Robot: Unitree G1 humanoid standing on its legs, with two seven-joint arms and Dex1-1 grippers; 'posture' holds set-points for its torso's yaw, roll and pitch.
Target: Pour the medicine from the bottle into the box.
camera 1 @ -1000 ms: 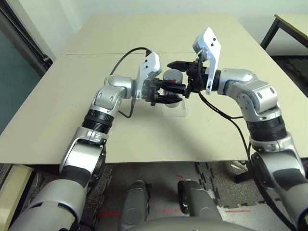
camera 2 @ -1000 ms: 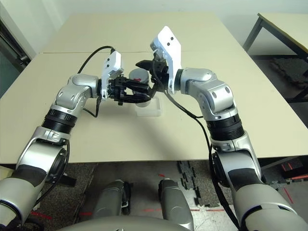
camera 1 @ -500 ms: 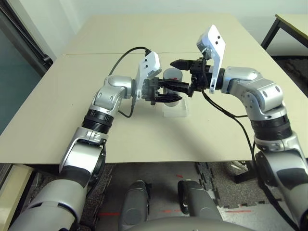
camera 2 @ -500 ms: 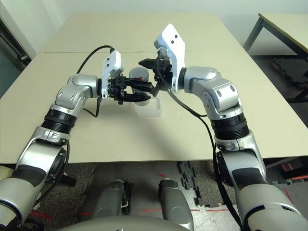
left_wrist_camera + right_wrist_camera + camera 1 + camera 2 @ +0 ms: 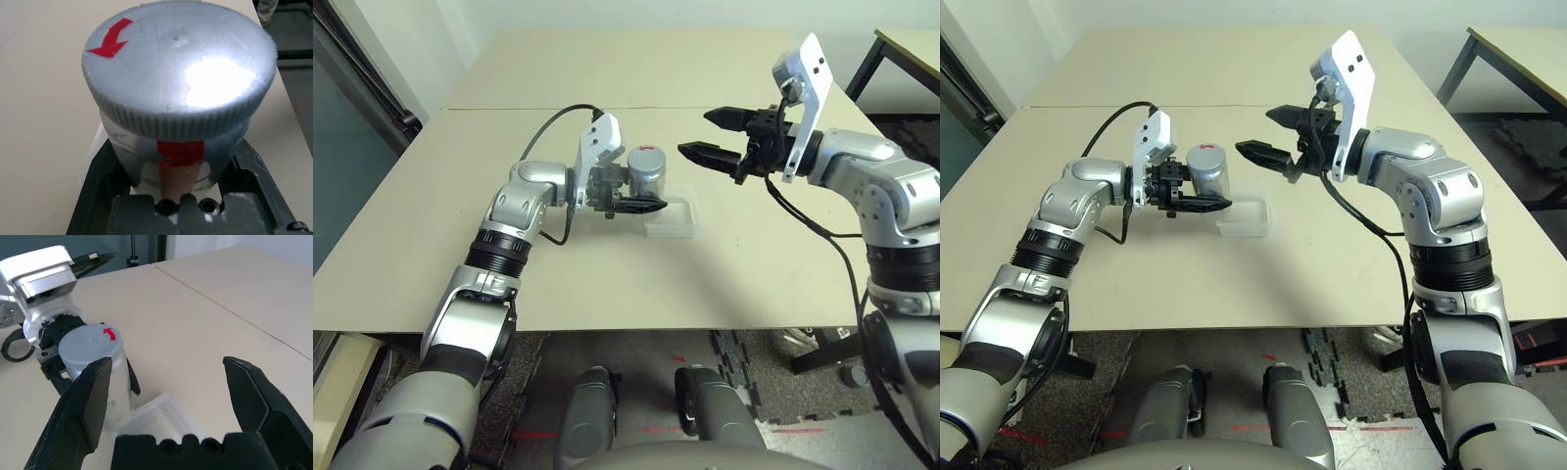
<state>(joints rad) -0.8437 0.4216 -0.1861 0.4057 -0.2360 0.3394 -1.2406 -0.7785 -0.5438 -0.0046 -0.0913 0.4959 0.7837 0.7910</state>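
Holding the bottle [image 5: 647, 174] upright by its body, the left hand [image 5: 628, 203] was clamped tight around it just left of the clear box [image 5: 672, 217] on the worktop [image 5: 754, 264], with the grey cap [image 5: 176, 68] seemingly on. The right hand [image 5: 720, 137] hung above and to the right, fingers spread wide and empty. Doing this step well likely meant bringing that open hand squarely over the cap, gripping its ribbed rim, and twisting while the left hand kept the bottle steady beside the box.
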